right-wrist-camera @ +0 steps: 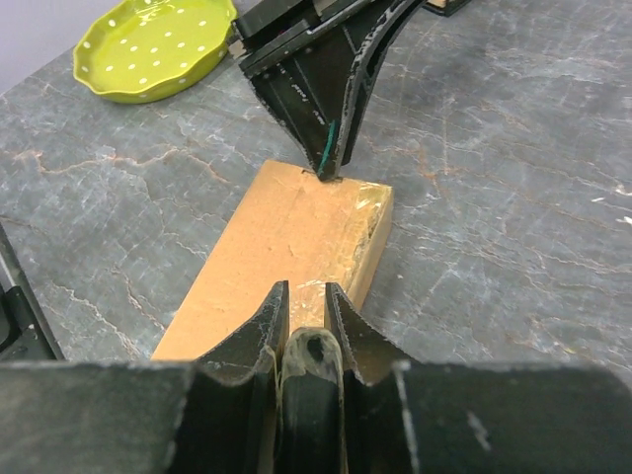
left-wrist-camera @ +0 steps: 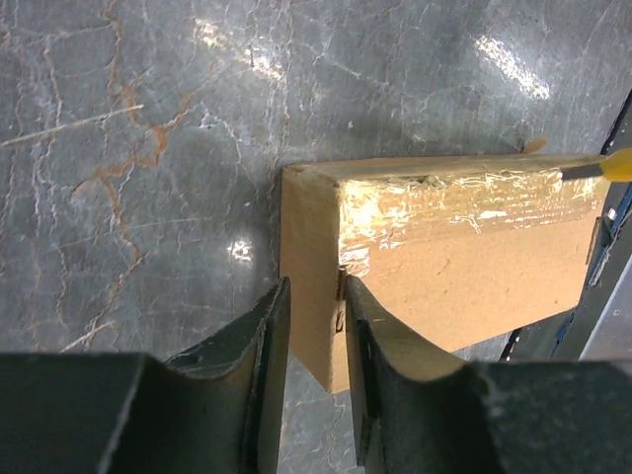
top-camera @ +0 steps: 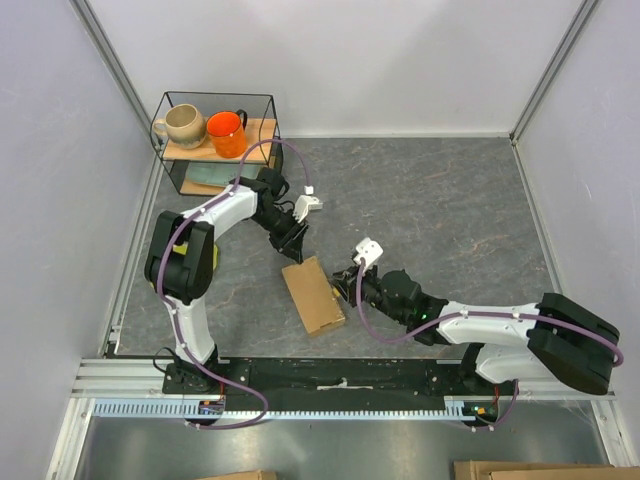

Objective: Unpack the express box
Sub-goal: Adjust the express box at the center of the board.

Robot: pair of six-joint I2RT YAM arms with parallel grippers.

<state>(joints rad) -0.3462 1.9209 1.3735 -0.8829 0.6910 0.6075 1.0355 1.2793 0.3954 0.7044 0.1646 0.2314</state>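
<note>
the left arm rises from its base, folds at the elbow and angles inward, with the wrist tipped steeply down. the left gripper (top-camera: 296, 254) meets the far end of the express box (top-camera: 313, 297) from above. its fingers (left-wrist-camera: 265, 365) are drawn almost together. the cardboard of the box's end edge shows in the open gap between them. the box lies flat on the table (top-camera: 430, 210), and from this hand it runs away toward the right gripper (top-camera: 341, 285). its taped top lies just past the left fingertips.

the right arm stretches low and nearly straight in from the right, with the wrist roughly level. its gripper sits at the box's right long edge. its fingers (right-wrist-camera: 265, 326) are pressed onto a dark object (right-wrist-camera: 308, 360) with a pale rim, held between them. ahead of this hand lies the box top, then the tip of the left gripper at the box's far edge. a green plate (right-wrist-camera: 153, 44) sits beyond that, off to the left.
</note>
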